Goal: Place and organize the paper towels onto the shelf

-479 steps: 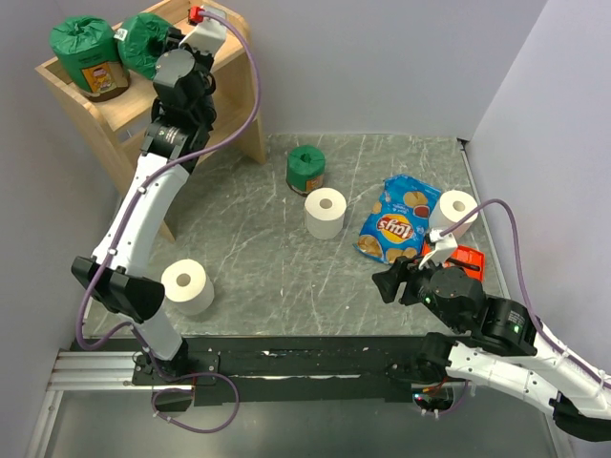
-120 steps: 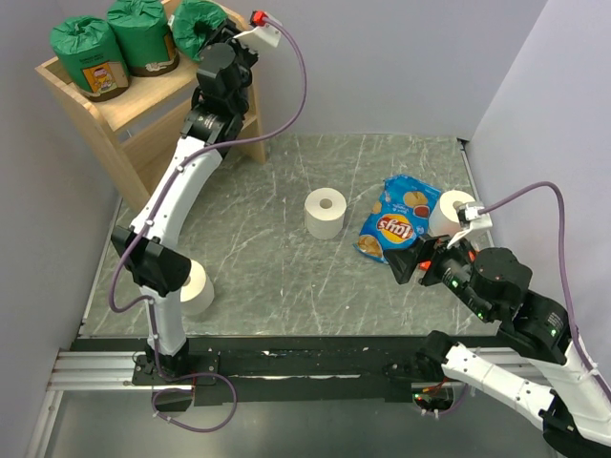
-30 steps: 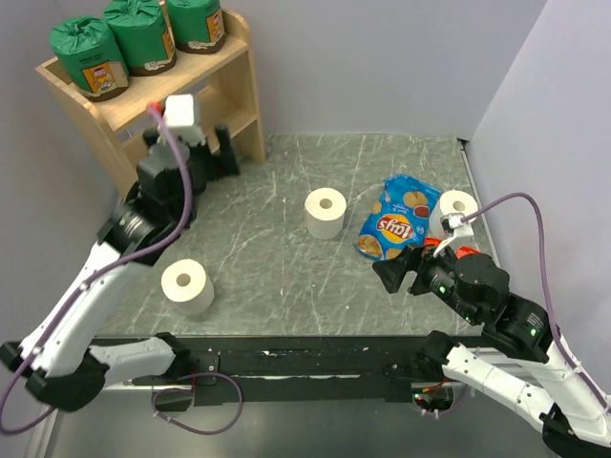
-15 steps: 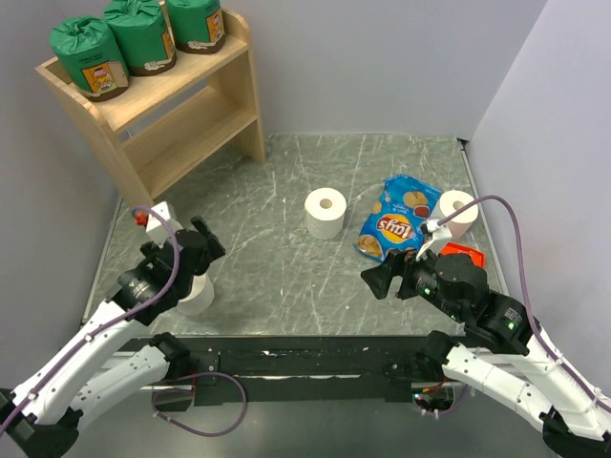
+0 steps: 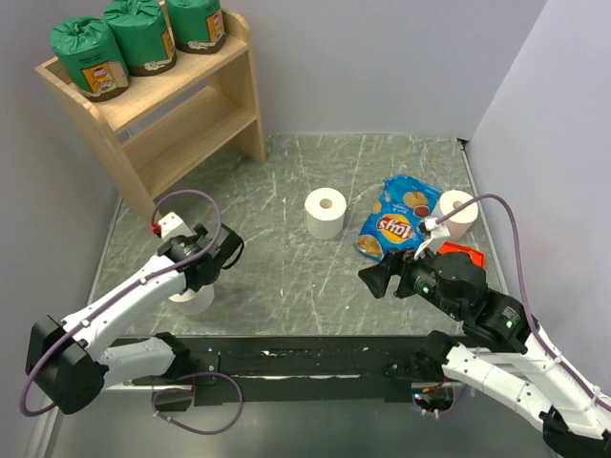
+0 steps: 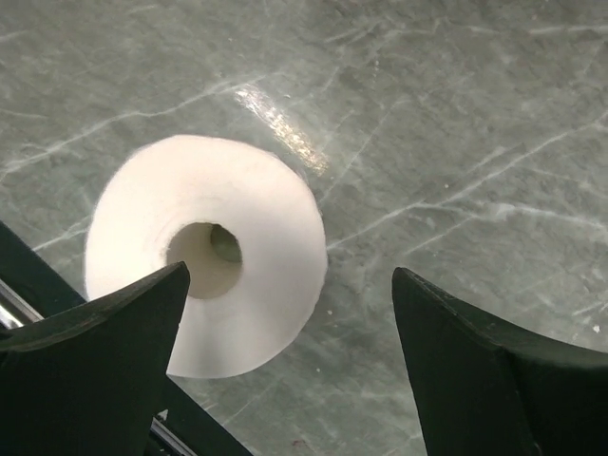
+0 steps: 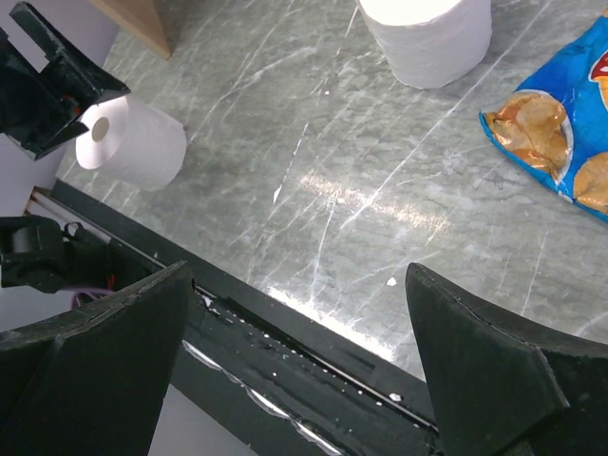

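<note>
left wrist: left gripper released, over a white roll; right gripper released too.

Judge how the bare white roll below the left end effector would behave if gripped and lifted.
The white roll looks soft with a hollow core, so it probably dents under a tight squeeze. Likely light for its bulk. Standing on end on the table, it should not roll unless tipped.

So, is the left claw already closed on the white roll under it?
No, the left wrist view shows the left claw wide open over the white roll, which rests on the table.
</note>
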### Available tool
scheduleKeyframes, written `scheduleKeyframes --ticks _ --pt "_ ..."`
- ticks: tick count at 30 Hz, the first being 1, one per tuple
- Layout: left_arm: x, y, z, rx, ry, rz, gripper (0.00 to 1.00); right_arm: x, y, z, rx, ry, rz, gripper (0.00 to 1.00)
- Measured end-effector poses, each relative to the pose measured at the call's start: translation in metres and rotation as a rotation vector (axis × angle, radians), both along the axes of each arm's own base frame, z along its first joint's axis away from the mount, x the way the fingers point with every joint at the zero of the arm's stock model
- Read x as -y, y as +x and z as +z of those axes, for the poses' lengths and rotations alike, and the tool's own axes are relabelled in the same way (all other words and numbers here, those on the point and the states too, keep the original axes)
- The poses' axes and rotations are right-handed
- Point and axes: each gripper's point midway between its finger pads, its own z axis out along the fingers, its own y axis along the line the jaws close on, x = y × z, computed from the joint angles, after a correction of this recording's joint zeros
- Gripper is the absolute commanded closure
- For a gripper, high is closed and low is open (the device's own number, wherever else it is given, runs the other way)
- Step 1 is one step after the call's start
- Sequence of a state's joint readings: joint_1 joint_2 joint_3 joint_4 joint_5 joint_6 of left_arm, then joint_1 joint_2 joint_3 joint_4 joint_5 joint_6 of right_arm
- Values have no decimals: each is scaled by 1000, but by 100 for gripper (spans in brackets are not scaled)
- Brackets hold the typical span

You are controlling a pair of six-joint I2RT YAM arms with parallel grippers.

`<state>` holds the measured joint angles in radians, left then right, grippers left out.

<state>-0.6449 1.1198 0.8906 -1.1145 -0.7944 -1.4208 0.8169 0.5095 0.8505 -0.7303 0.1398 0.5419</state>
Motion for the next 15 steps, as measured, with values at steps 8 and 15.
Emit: scheduleKeyframes --ticks 8,15 --pt "13 8 -20 -11 -8 -105 11 -7 3 -4 -14 -20 21 1" --pt "7 7 -28 -50 36 -49 17 -8 3 -4 -9 -25 33 0"
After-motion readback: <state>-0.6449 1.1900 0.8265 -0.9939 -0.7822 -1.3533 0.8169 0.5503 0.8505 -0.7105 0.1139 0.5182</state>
